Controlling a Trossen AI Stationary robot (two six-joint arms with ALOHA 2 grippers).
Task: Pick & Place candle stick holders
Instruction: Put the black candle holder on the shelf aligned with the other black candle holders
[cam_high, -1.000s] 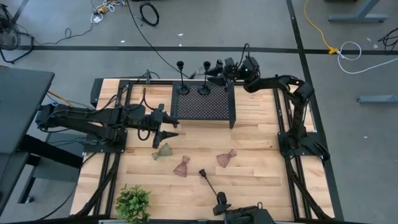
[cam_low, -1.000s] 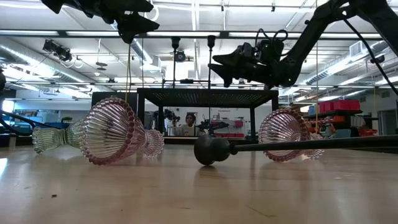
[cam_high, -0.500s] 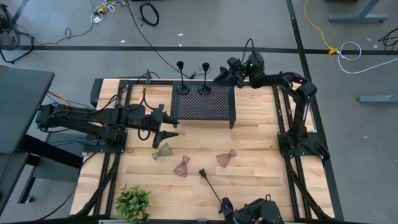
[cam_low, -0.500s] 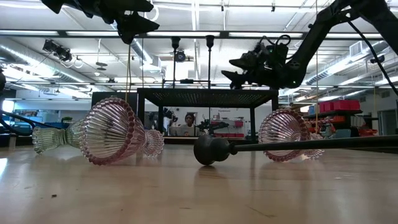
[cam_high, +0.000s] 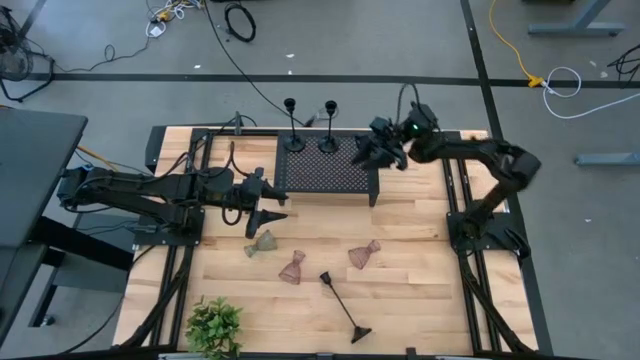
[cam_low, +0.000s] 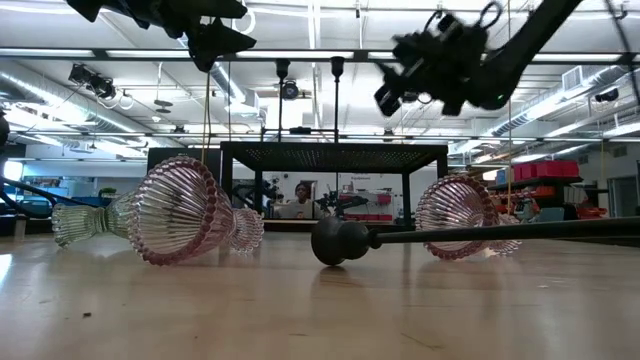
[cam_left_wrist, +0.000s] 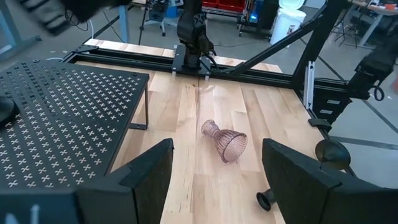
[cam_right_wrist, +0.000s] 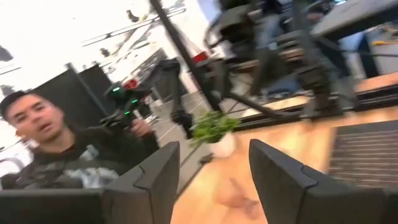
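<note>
With both my grippers open and empty, the fallen black candle stick holder (cam_high: 340, 305) lay at six o'clock on the table (cam_high: 420, 270), stiff, probably base-heavy, best pinched mid-stem.

Both arms are matte black, built of slim jointed links on black frame rails, with thin black cables looping along the left arm (cam_high: 150, 192) at centre left of the overhead frame. The right arm (cam_high: 470, 155), upper right there, shows a small green light near its wrist. Each gripper ends in two broad, flat, dark fingers (cam_left_wrist: 146, 177).
</note>
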